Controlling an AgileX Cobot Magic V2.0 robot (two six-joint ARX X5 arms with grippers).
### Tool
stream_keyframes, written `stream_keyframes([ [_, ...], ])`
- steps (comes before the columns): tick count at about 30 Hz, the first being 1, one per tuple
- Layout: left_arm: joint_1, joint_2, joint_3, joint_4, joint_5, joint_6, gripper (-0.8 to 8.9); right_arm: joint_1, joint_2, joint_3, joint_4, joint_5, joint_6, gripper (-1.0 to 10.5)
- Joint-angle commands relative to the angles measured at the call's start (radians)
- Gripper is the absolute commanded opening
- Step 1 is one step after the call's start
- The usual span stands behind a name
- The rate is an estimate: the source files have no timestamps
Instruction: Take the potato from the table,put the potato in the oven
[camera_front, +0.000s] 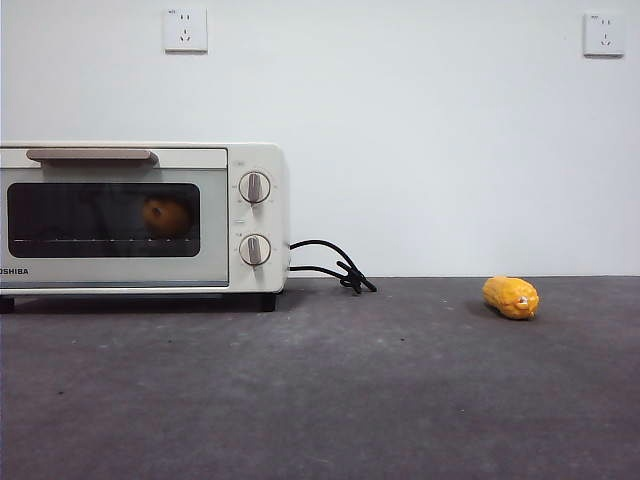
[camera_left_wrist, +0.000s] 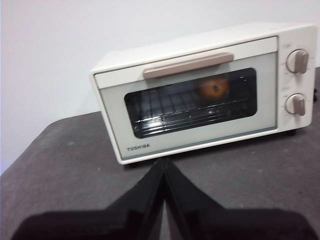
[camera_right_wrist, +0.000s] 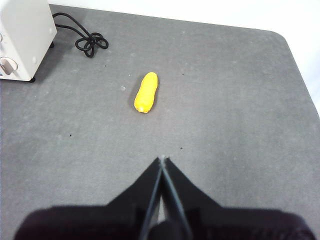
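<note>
The potato (camera_front: 166, 215) sits inside the oven (camera_front: 140, 216), on the wire rack behind the closed dark glass door, toward the side nearer the two knobs; in the left wrist view it shows as an orange-brown round shape (camera_left_wrist: 214, 88) with a small dark spot, dimmed by the glass. The oven (camera_left_wrist: 200, 95) stands on the dark grey tabletop (camera_front: 330, 400) at the left of the front view, its bar handle along the top of the door and its black cord (camera_front: 335, 266) trailing out from the knob side and lying in a loose knot on the tabletop. The left gripper (camera_left_wrist: 164, 167) hangs above the tabletop in front of the oven door, apart from it, pointing toward the lower edge of the door; its two black fingers are pressed together at the tips and hold nothing. The right gripper (camera_right_wrist: 162, 161) is held over a bare stretch of tabletop, angled downward, with its fingers likewise closed tip to tip and empty. Ahead of it, well apart from the fingertips, lies a yellow corn cob piece (camera_right_wrist: 146, 92) on its side, and beyond that the cord's knot (camera_right_wrist: 91, 41) and one corner of the oven (camera_right_wrist: 22, 37). Neither arm shows in the front view, where the corn cob piece (camera_front: 511, 297) rests alone on the right part of the tabletop, well apart from the oven.
</note>
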Motion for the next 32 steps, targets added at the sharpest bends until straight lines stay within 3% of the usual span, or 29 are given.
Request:
stream_keyframes([
  [1, 0.023, -0.047, -0.048, 0.005, -0.003, -0.024, -0.03, 0.000, 0.000, -0.009, -0.022, 0.005, 0.011, 0.0],
  [12, 0.014, -0.056, -0.101, -0.100, 0.000, -0.164, -0.03, 0.000, 0.000, -0.009, -0.022, 0.005, 0.011, 0.0],
  [24, -0.094, -0.056, -0.101, -0.099, -0.008, -0.100, -0.03, 0.000, 0.000, -0.009, -0.022, 0.005, 0.011, 0.0],
  [32, -0.124, -0.056, -0.101, -0.100, -0.029, -0.123, -0.03, 0.000, 0.000, -0.009, -0.022, 0.005, 0.011, 0.0],
])
